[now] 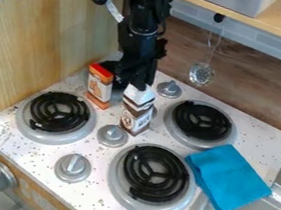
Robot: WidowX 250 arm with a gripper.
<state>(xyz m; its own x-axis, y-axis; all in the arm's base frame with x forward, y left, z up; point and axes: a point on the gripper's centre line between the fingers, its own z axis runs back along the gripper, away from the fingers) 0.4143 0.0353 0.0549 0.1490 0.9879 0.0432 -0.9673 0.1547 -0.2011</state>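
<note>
Mid-frame, the brown-and-white cardboard carton [136,115] looks light, crushable, best pinched by its sides. I can't tell whether the black gripper [133,81] grips it.

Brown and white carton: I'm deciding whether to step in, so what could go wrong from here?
The gripper is right at the top of the tall carton, so a sideways nudge might tip it against the nearby knob. The orange box stands close beside the gripper and could get knocked over too.
</note>
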